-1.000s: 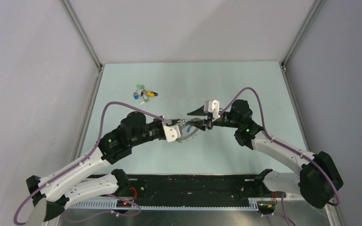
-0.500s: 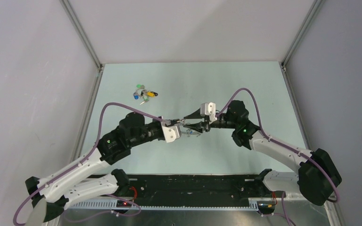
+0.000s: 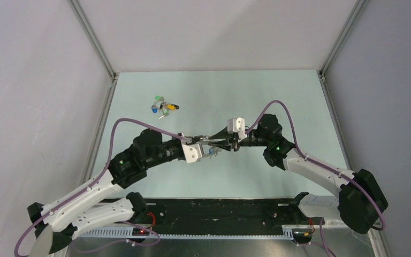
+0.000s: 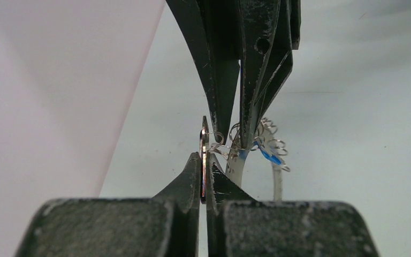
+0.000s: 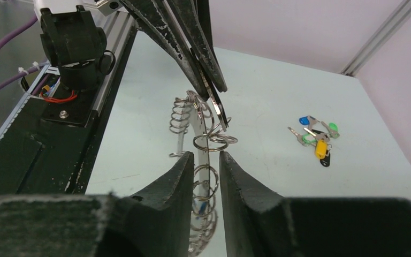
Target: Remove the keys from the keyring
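The keyring (image 4: 203, 160) is held off the table between both grippers, with its rim of wire loops (image 4: 270, 131) spread to the right. My left gripper (image 4: 204, 160) is shut on a flat metal key on the ring; it also shows in the top view (image 3: 202, 145). A blue key (image 4: 268, 156) hangs among the loops. The black key is on the table. My right gripper (image 5: 207, 160) comes in from the opposite side with its jaws slightly parted and several wire loops (image 5: 207, 179) in the gap. In the top view it (image 3: 220, 143) meets the left gripper tip to tip.
A small cluster of green, blue and yellow keys (image 3: 164, 106) lies on the pale green table at the back left, also seen in the right wrist view (image 5: 316, 136). A black rail (image 3: 219, 211) runs along the near edge by the arm bases.
The right gripper has moved left onto the ring's loops. The ring has turned from lying flat towards the camera to edge-on, and the left gripper has drawn slightly left.
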{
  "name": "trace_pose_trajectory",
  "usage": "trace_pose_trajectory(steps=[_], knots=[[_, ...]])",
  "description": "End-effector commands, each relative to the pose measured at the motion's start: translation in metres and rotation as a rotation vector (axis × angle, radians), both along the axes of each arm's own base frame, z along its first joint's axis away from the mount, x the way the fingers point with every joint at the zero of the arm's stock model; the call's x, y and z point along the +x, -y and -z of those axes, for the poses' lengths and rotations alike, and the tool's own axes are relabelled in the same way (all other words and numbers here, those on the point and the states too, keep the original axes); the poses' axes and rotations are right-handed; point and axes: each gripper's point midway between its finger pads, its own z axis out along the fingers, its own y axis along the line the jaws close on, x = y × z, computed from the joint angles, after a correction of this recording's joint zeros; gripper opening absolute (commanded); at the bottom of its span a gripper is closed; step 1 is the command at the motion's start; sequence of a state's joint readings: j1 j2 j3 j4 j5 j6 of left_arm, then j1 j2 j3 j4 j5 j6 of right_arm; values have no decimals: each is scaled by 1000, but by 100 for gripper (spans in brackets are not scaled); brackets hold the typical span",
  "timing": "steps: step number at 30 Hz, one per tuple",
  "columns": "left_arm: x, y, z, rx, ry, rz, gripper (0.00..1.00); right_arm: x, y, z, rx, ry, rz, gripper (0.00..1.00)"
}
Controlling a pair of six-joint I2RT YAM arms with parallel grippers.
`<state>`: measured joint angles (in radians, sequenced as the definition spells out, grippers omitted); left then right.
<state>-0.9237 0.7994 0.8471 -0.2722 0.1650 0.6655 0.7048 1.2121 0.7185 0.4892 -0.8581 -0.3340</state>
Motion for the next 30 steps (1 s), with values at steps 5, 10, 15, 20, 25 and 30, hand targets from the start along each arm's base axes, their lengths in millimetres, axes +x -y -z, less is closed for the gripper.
trace_pose_trajectory(steps=[5, 10, 15, 20, 25, 30], knots=[[-3, 3, -24, -59, 68, 28, 0, -2, -3, -36, 72, 75, -21, 29], [-4, 4, -23, -57, 67, 35, 0, 8, -3, -44, 82, 87, 26, 32], [-4, 4, -23, -57, 71, 38, 0, 13, 0, -49, 85, 104, 44, 35], [-5, 4, -23, -56, 72, 42, 0, 15, 3, -50, 82, 111, 46, 37], [-5, 4, -23, -55, 72, 42, 0, 12, 8, -50, 71, 108, 32, 41], [-5, 3, -23, -56, 73, 42, 0, 14, 14, -47, 54, 120, 38, 44]])
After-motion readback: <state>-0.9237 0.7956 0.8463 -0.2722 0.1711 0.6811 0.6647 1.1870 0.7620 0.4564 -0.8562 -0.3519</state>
